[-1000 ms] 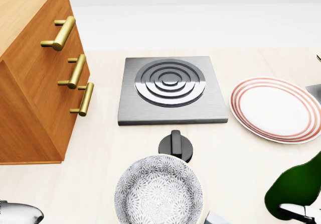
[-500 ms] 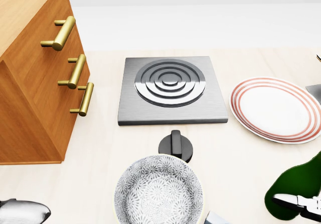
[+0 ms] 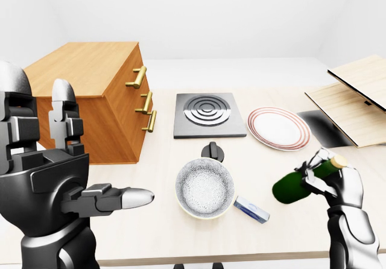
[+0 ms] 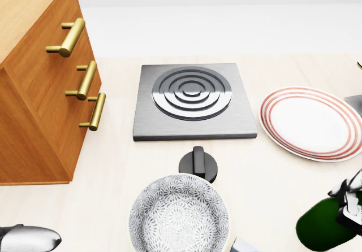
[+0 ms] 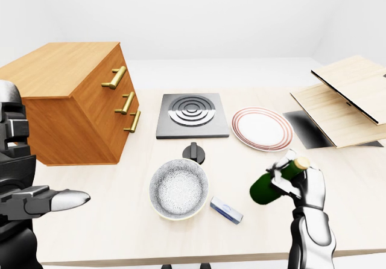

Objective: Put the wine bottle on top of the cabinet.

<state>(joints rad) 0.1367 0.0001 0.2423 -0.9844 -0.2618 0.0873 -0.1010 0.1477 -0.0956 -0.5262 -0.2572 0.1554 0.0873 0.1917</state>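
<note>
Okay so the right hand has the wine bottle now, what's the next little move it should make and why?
Probably lift the wine bottle higher and turn it upright. The right hand grips it near the neck, tilted, base low over the table. The cabinet top is at the view's far left, and the bowl and stove plate lie between.

Glossy green-glass wine bottle (image 5: 272, 183), wooden cabinet (image 5: 66, 109)

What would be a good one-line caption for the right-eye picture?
Robot's right hand grips a tilted green wine bottle above the table, far from the wooden cabinet.
</note>
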